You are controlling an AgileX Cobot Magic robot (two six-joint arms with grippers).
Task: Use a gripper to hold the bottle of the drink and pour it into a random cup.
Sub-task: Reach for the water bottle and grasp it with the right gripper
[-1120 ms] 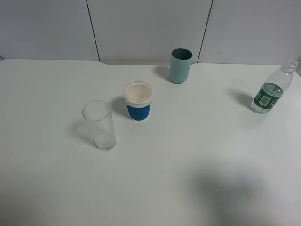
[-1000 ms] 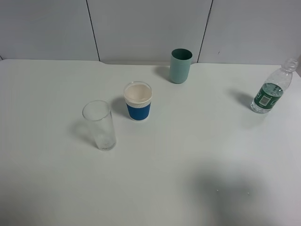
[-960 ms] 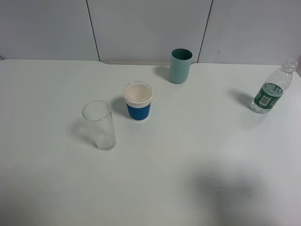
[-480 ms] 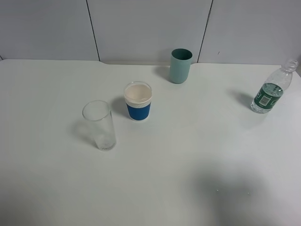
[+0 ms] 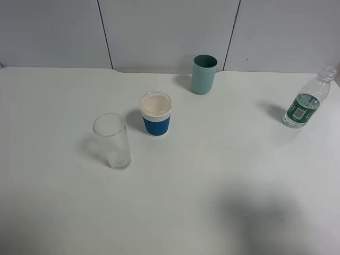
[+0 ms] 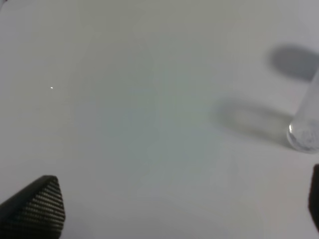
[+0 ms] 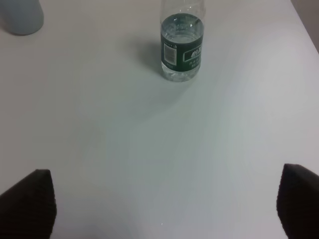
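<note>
Bottle (image 5: 304, 103) upright, far right on table (image 5: 212, 175). My right gripper (image 7: 165, 172): jaws wide apart, empty, bottle ahead. Left gripper (image 6: 182, 174): jaws apart, glass (image 6: 305, 130) near.

Even bright light, soft shadows; left wrist view seemingly blurred.

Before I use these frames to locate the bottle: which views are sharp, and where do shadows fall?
Exterior high view: sharp, evenly lit, broad soft shadow on the table near the front. Right wrist view: the bottle is clear, its shadow faint. Left wrist view: soft; the glass is blurred and cut off at the frame edge.
</note>
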